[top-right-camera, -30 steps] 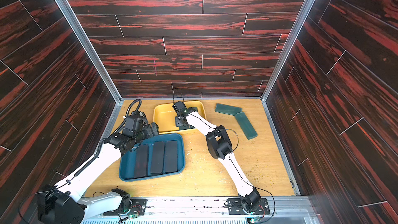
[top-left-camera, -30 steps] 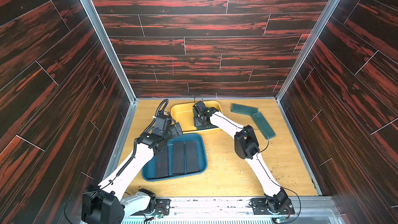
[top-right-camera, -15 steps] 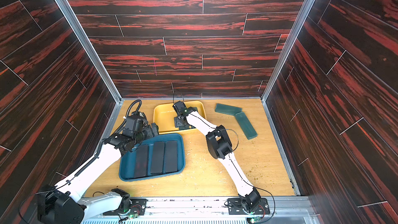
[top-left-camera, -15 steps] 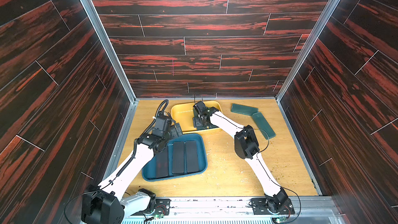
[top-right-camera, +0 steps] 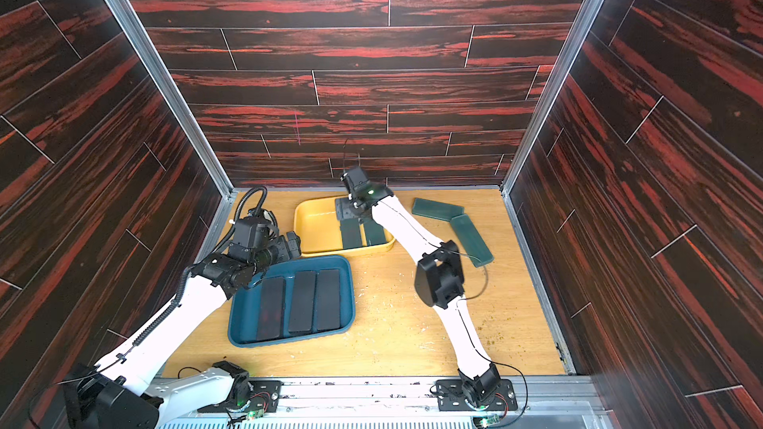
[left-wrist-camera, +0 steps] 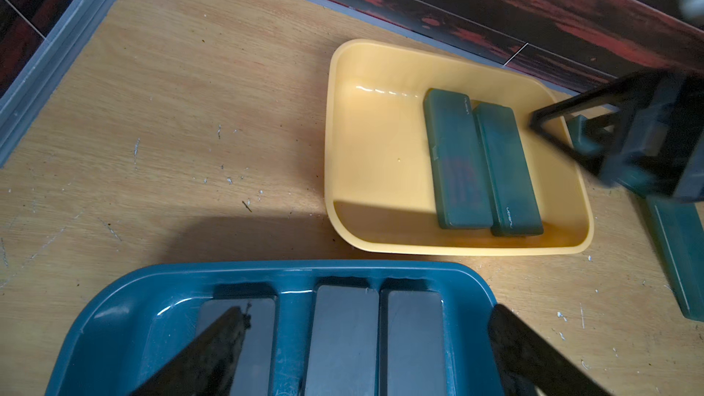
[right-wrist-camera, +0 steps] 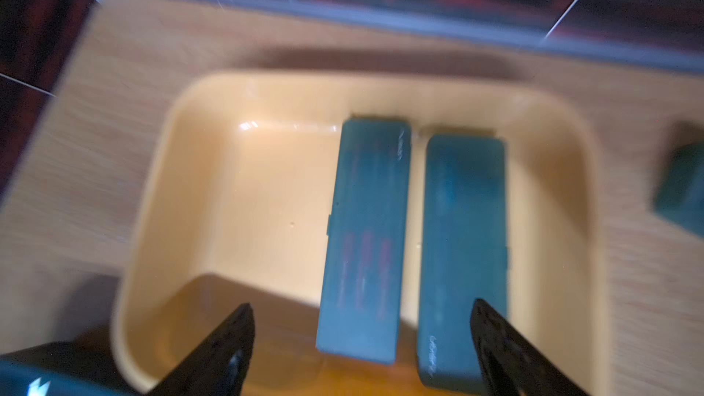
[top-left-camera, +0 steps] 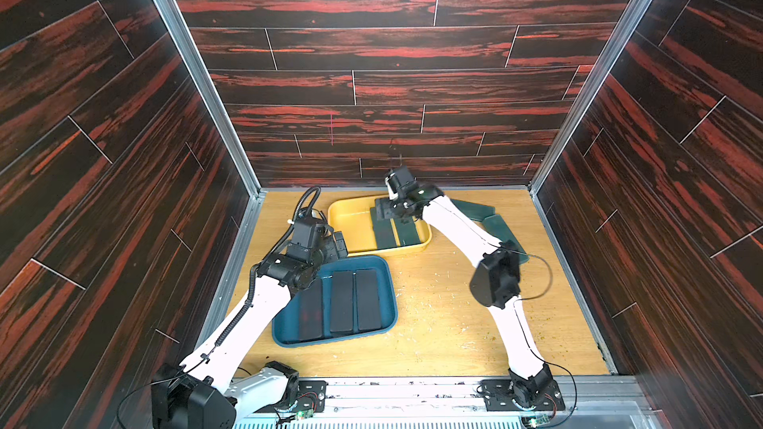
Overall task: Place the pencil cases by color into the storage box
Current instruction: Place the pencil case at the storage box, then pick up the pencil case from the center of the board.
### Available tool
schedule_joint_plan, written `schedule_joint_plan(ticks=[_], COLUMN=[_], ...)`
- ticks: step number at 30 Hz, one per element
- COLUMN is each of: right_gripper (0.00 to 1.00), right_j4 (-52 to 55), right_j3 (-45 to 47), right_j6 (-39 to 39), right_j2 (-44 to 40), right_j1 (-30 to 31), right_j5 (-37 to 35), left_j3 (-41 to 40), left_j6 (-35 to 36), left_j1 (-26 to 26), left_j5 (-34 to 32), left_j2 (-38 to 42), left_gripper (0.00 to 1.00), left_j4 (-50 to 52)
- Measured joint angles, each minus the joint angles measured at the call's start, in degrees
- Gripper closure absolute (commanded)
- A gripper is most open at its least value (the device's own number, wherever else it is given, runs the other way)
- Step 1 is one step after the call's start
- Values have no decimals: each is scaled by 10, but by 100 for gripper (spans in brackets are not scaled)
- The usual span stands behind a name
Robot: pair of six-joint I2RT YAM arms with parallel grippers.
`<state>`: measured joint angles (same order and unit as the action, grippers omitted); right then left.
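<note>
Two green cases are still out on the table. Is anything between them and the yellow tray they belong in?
Only the right arm itself, which stretches across between the two green cases and the yellow tray. Otherwise bare table. The tray's free floor lies beside the two cases already inside.

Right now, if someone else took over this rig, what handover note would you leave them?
Right gripper: open, empty, above the yellow tray.
Left gripper: open, empty, over the blue tray.
Done: three black pencil cases lie side by side in the blue tray; two green pencil cases lie side by side in the yellow tray.
Left: two green cases on the table, to the right of the yellow tray, need to go into it.
</note>
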<state>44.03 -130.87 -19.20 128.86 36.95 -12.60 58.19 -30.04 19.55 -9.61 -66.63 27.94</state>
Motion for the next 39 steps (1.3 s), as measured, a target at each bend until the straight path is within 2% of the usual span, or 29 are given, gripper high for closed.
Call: schedule_joint_plan(ticks=[5,11,17,20,29,39], right_gripper=[11,11,11,12,14,13], right_j4=[-46,-99,-153,-176,-326,-433], right_j3=[115,289,441,493,646,688], right_j6=[14,29,50,76,149,282], right_j2=[-144,-273,-325,-327,-326,-324], right_j1=[-57,-189,-331,-382,-436,-448], right_j5=[-1,4,51,82,150,223], left_j3=[24,51,80,88,63,-1], left_j6=[19,31,46,54,72,76], left_j1=[0,12,70,108,201,271], left_j5=[21,49,56,56,85,109], left_j2=[-7,-48,-97,-118,-158,-206], left_gripper=[0,0,0,0,0,0], left_j4=[-2,-19,-36,-50,-139,-238])
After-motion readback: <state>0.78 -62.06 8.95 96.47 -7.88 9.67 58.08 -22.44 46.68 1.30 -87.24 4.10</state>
